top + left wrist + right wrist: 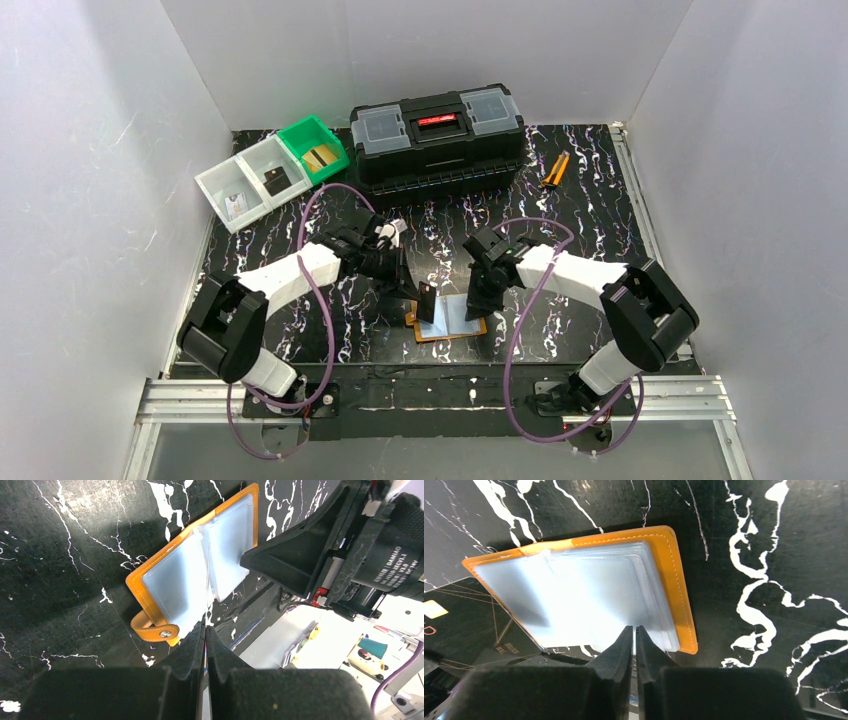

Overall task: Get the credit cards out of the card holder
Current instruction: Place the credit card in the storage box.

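Top external: arms (300, 268) (570, 268) over card holder (458, 318)

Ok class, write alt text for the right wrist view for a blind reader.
An open orange card holder with clear pockets lies on a black marbled table. The right tool, slightly open, overlaps the pockets' near edge. A black card shows at left.

Bkgd items on the black, white-veined tabletop (600, 230)
A black toolbox (438, 140) sat at the far edge, lid shut, w/ two clear-lidded compartments on top & a red strip btwn them. Orange-handled pliers (554, 170) lay near its right end, not touching. A green bin (314, 148) stood just beside its left end, w/ two white bins (250, 182) in a diag. row next to it toward the left wall (100, 150). White walls closed 3 sides; an alu. rail (190, 400) ran along the near edge.
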